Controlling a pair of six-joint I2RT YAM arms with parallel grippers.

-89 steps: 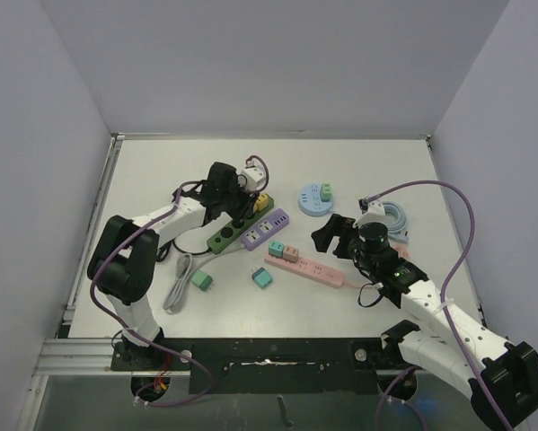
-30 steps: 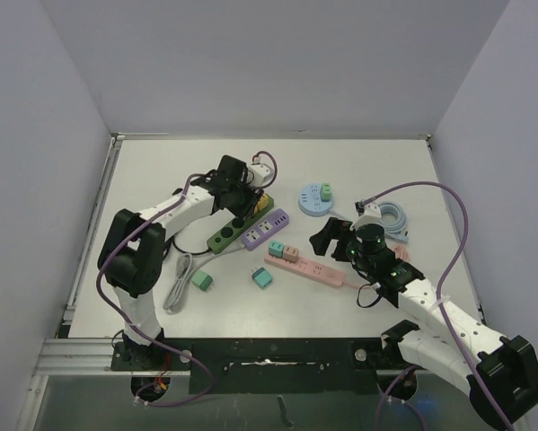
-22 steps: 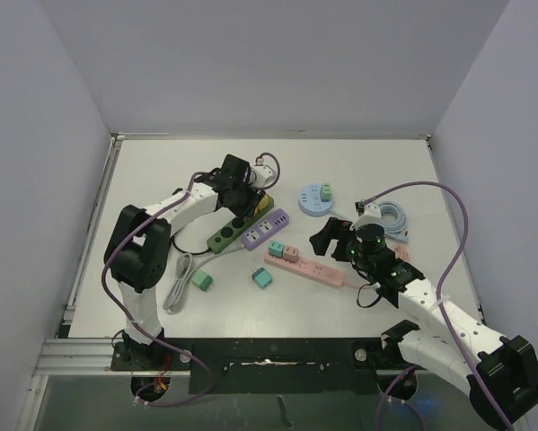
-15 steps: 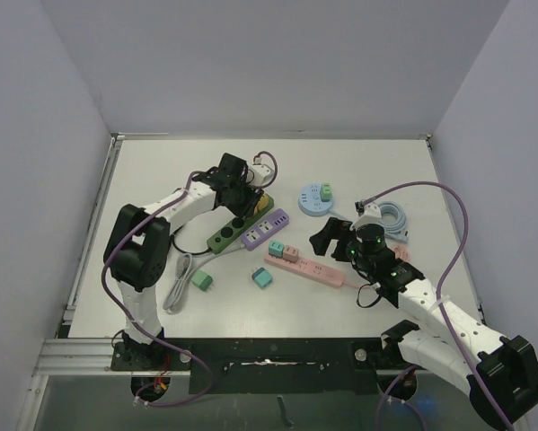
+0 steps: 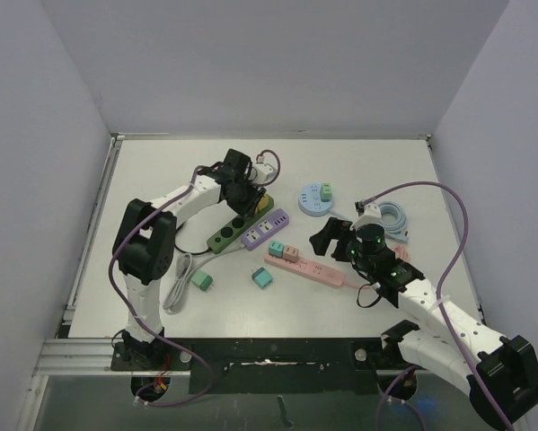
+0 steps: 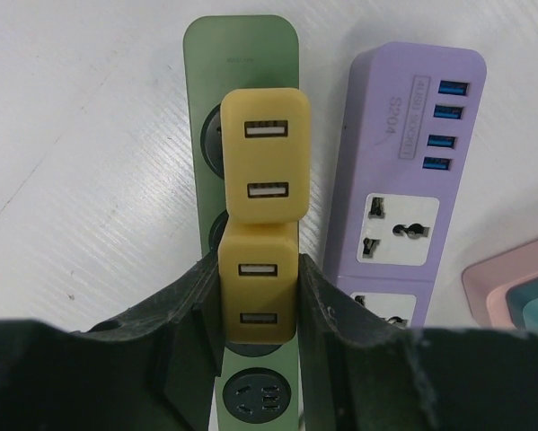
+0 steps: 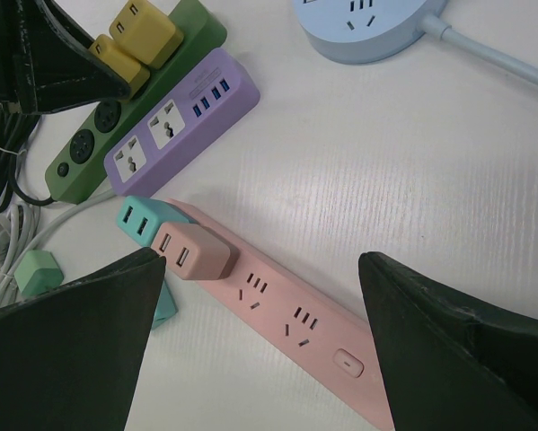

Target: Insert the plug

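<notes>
A green power strip (image 6: 242, 54) carries two yellow USB plugs in a row. My left gripper (image 6: 258, 292) is shut on the nearer yellow plug (image 6: 258, 287), its fingers (image 6: 192, 323) pressed against both sides. That plug sits over a socket of the strip; how deep it is seated is hidden. The farther yellow plug (image 6: 265, 154) stands free beyond it. In the top view the left gripper (image 5: 249, 192) is at the far end of the green strip (image 5: 225, 233). My right gripper (image 7: 261, 260) hangs open above the pink power strip (image 7: 313, 323), holding nothing.
A purple strip (image 6: 410, 197) lies beside the green one. The pink strip (image 5: 306, 267) holds a teal plug (image 7: 141, 220) and a brownish plug (image 7: 195, 254). A round blue socket (image 5: 315, 198), a loose teal plug (image 5: 262, 277), a green plug (image 5: 200, 283) beside a grey cable and a coiled cable (image 5: 396, 220) lie about.
The left wrist has turned slightly while the gripper stays at the yellow plugs. The right arm has not moved in the last second.
</notes>
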